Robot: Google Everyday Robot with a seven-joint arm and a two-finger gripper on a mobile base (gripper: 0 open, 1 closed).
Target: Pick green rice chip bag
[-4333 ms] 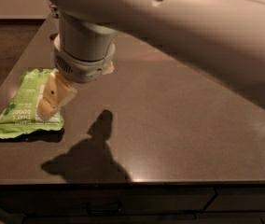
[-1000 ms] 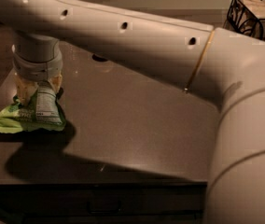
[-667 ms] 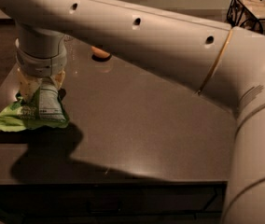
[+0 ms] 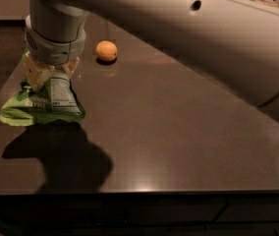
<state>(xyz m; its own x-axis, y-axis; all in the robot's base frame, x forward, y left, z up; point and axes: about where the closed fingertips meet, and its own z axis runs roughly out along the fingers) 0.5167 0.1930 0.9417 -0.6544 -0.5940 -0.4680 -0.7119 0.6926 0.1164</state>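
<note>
The green rice chip bag is a crinkly lime-green pouch with a white label panel, at the left of the dark table. My gripper comes down from above and is shut on the bag's top. Its cream fingers pinch the crumpled upper edge. The bag hangs tilted from the fingers, with its lower edge at or just above the tabletop. A large dark shadow lies in front of it.
A small orange fruit sits on the table behind and to the right of the bag. My thick pale arm crosses the top right of the view. The table's front edge runs along the bottom.
The bag's top is now bunched and pulled up between the fingers, where before the bag lay flatter on the table. My arm has shifted and the orange fruit shows fully.
</note>
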